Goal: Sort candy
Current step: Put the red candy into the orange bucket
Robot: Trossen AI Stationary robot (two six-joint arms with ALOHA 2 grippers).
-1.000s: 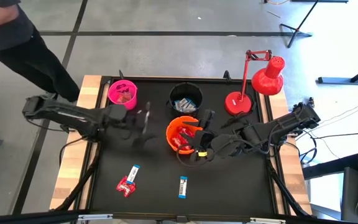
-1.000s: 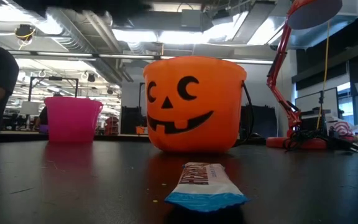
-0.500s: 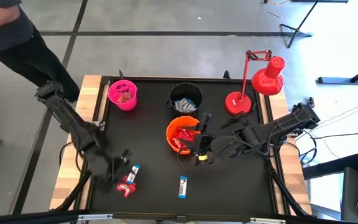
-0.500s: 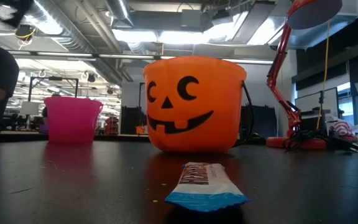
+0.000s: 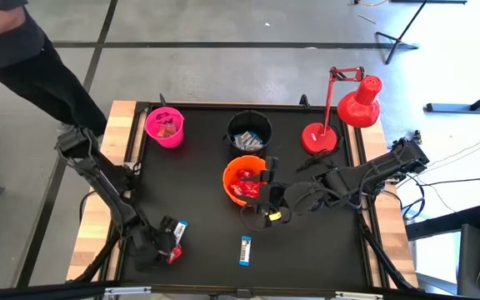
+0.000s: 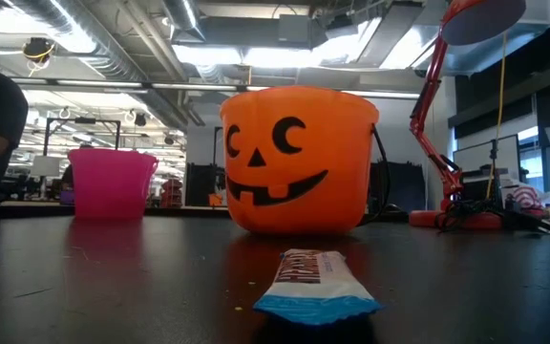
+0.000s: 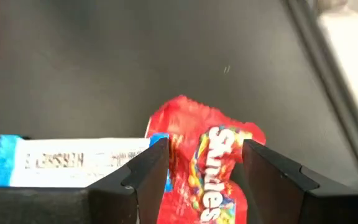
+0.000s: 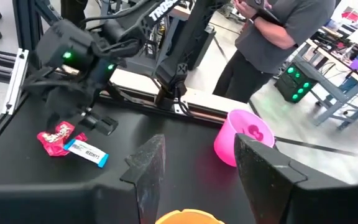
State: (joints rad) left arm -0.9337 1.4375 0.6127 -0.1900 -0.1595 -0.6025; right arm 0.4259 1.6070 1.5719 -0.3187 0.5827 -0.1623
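Your left gripper (image 7: 194, 171) has its jaws spread either side of the red packet (image 7: 213, 165), not yet closed on it, lined up for a pick. A blue-and-white bar (image 7: 73, 160) lies touching the packet, so you may nudge it. Your right gripper (image 8: 194, 165) hangs open above the orange bucket (image 5: 244, 181), apparently holding nothing. Another bar (image 5: 245, 249) lies alone near the front edge. You cannot see the packet's near end behind the fingers.
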